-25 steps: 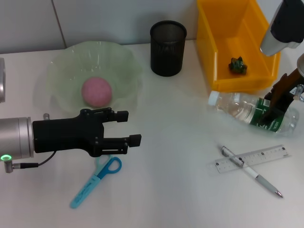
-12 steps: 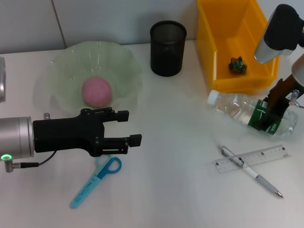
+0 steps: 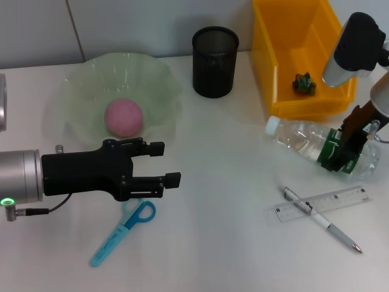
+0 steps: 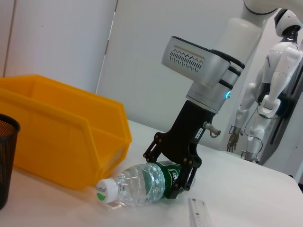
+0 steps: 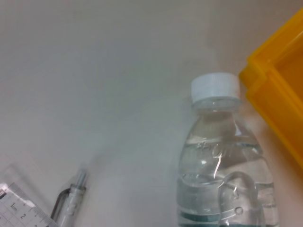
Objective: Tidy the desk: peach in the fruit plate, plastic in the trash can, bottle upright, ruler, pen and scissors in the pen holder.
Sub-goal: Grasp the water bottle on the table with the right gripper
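Note:
The clear bottle lies on its side at the right, white cap pointing left. My right gripper is shut on its green label; the left wrist view shows the fingers straddling the bottle. A pink peach rests in the green glass fruit plate. Crumpled green plastic lies in the yellow trash can. Ruler and pen lie crossed at the front right. Blue scissors lie under my open, empty left gripper.
The black mesh pen holder stands at the back centre between plate and trash can. In the right wrist view the bottle's cap lies close to the yellow trash can's corner, with the pen and ruler nearby.
My right gripper has shifted slightly down and sideways on the bottle, nudging its base end. The left arm has not moved.

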Action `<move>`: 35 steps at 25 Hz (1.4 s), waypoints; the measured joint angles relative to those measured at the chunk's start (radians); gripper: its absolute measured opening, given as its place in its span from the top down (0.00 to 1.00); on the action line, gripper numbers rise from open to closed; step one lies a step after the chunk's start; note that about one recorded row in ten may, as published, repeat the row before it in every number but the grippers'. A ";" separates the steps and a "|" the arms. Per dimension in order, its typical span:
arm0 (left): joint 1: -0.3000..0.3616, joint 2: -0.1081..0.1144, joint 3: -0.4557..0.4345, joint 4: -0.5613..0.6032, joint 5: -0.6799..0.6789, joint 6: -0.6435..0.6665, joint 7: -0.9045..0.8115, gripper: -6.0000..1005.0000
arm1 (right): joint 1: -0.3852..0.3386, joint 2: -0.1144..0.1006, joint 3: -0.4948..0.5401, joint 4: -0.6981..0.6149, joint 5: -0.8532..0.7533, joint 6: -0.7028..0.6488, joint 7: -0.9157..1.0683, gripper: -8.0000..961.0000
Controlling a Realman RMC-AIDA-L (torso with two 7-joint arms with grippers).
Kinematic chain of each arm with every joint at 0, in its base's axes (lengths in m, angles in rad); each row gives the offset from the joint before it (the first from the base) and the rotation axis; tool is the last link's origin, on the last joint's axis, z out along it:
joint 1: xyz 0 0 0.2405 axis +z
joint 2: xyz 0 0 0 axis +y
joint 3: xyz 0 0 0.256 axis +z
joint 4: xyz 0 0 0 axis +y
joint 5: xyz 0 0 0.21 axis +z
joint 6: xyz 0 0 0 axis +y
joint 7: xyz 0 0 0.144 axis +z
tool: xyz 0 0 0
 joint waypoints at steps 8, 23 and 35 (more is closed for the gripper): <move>0.000 0.001 0.000 0.000 0.000 0.000 0.002 0.19 | 0.003 0.000 -0.002 0.013 0.000 0.005 0.003 0.19; 0.003 0.001 0.000 0.009 0.000 0.007 0.002 0.19 | -0.005 0.011 -0.009 0.014 0.000 0.028 0.006 0.19; 0.003 0.001 0.000 0.011 0.000 0.008 0.002 0.19 | -0.011 0.012 -0.009 0.001 0.005 0.035 -0.001 0.19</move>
